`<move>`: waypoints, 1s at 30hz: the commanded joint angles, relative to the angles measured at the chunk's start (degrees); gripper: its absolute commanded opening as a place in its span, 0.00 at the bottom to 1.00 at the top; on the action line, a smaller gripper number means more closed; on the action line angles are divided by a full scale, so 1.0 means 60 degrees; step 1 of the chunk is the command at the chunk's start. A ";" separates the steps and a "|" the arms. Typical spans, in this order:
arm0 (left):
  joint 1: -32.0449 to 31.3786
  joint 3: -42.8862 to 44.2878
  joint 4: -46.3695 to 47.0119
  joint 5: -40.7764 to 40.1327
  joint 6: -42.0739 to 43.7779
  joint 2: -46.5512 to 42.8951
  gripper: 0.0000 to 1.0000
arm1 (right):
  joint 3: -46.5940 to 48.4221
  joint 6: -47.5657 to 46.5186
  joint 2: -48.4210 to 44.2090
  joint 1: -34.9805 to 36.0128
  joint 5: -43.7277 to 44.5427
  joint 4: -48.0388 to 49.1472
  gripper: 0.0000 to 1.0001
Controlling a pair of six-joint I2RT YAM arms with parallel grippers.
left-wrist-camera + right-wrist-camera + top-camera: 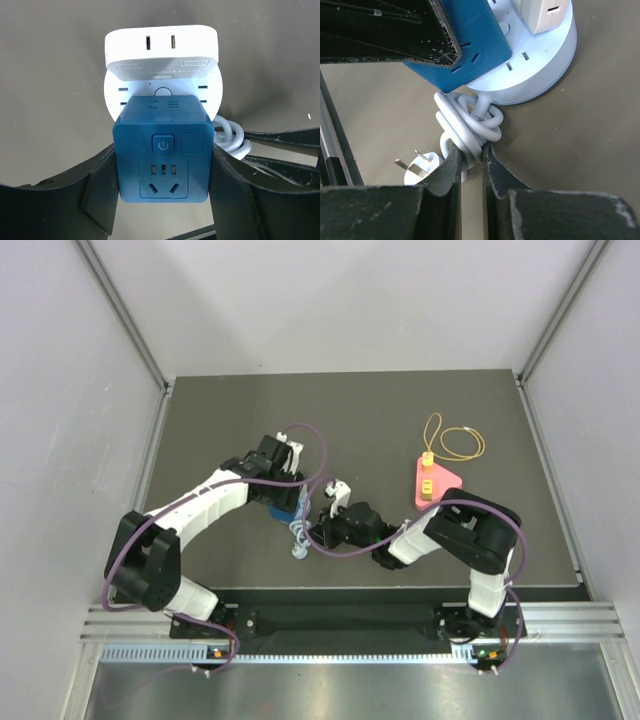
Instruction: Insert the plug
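A blue cube socket (pixel 162 150) sits plugged on a round white power strip (pixel 162 87) that also carries a white adapter (pixel 161 50). My left gripper (pixel 162 172) is shut on the blue cube's two sides; in the top view the left gripper (pixel 283 492) is over the blue cube (pixel 284 510). My right gripper (pixel 471 152) is shut on the knotted white cable (pixel 467 117) just below the strip. The white plug (pixel 417 169) lies on the table left of my right fingers, prongs up and free. In the top view the right gripper (pixel 318 530) is at the cable (pixel 298 542).
A pink wedge-shaped block (pixel 434 483) with a yellow connector and a looped yellow wire (pixel 457 443) lies at the right of the dark table (pixel 400 410). Grey walls enclose the table on three sides. The two arms are close together near the front middle.
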 commanded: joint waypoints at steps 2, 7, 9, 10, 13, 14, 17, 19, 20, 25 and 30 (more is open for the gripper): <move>-0.0050 -0.0113 -0.0599 0.0112 -0.0262 0.0498 0.19 | 0.0187 0.0029 -0.0157 -0.0057 -0.0275 -0.0180 0.17; -0.0035 0.0487 -0.1009 -0.0372 -0.0130 0.0146 0.36 | 0.0230 0.0044 -0.0274 -0.0057 -0.0377 -0.0107 0.41; -0.0035 0.0881 -0.1258 -0.0386 -0.0115 0.0175 0.50 | 0.0333 0.0029 -0.0376 -0.0057 -0.0436 -0.0209 0.49; -0.0035 0.1028 -0.1360 -0.0314 -0.0173 0.0248 0.53 | 0.0406 0.0029 -0.0464 -0.0072 -0.0436 -0.0427 0.58; -0.0035 0.1366 -0.1464 -0.0021 -0.0174 0.0190 0.69 | 0.0392 -0.0044 -0.0771 -0.0057 -0.0319 -0.0605 0.72; -0.0050 0.1468 -0.1478 -0.0020 -0.0145 0.0161 0.70 | 0.0363 -0.0029 -0.0888 -0.0057 -0.0217 -0.0779 0.76; -0.0035 0.1717 -0.1537 -0.0020 -0.0072 0.0102 0.72 | 0.0318 -0.0029 -0.1415 -0.0057 -0.0114 -0.1392 1.00; -0.0050 0.1835 -0.1581 -0.0035 -0.0028 0.0116 0.92 | 0.0318 -0.0058 -0.1869 -0.0057 -0.0012 -0.1833 1.00; -0.0035 0.1937 -0.1596 -0.0049 0.0016 0.0131 0.98 | 0.0289 -0.0058 -0.2016 -0.0057 0.0134 -0.2213 1.00; -0.0035 0.2231 -0.1889 -0.0298 0.0148 0.0088 0.98 | 0.0099 -0.0059 -0.3304 -0.0057 0.0311 -0.2976 1.00; -0.0035 0.2641 -0.1232 -0.0388 0.0118 -0.1168 0.98 | 0.0668 0.0219 -0.5033 -0.0057 0.0852 -0.5769 1.00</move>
